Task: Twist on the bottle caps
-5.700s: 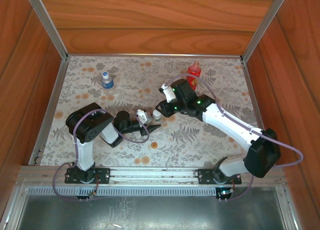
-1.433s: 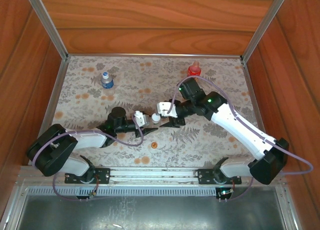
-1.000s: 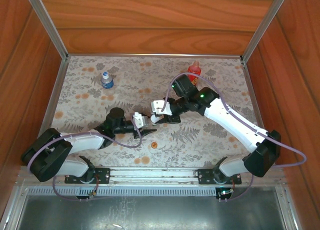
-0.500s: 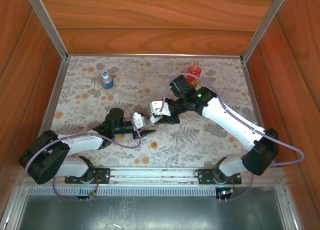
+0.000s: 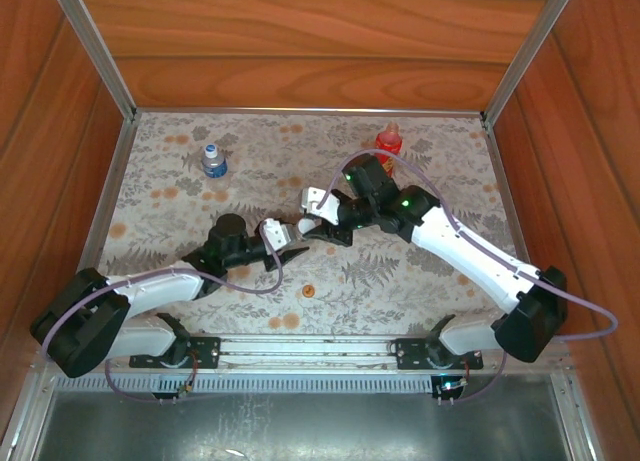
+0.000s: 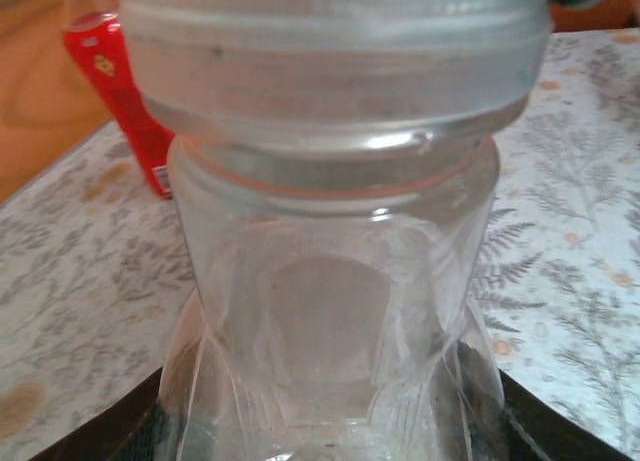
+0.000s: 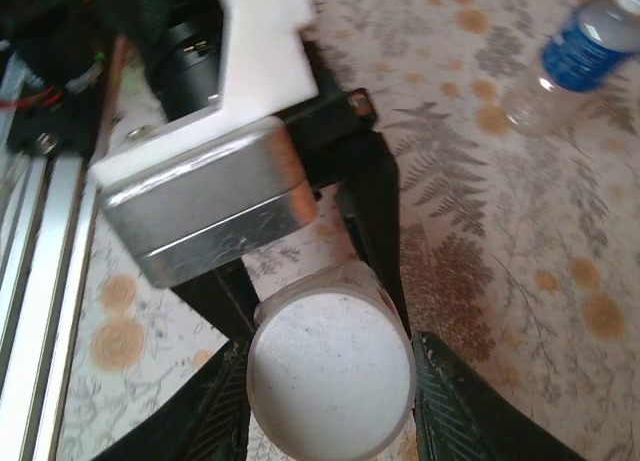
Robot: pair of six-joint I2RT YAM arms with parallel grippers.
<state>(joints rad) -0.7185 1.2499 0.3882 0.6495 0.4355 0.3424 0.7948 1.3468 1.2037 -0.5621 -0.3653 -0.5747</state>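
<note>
My left gripper (image 5: 290, 238) is shut on the slim clear bottle (image 6: 335, 311), which it holds near the middle of the table; its dark fingers (image 6: 110, 436) show at the bottle's base. A white cap (image 7: 330, 373) sits on the bottle's neck (image 6: 335, 41). My right gripper (image 7: 330, 381) is shut on that cap, one finger on each side (image 5: 318, 226). The red bottle (image 5: 388, 141) stands at the back right and the short blue-label bottle (image 5: 213, 161) at the back left. An orange cap (image 5: 308, 291) lies on the table in front of the grippers.
The floral table (image 5: 420, 281) is walled in by wooden panels and metal rails (image 5: 300, 351). In the right wrist view the blue-label bottle (image 7: 580, 56) stands at the upper right and the left arm's wrist camera housing (image 7: 205, 216) sits just above the cap.
Both grippers have risen with the bottle and cap between them. The right jaws are slightly wider on the white cap.
</note>
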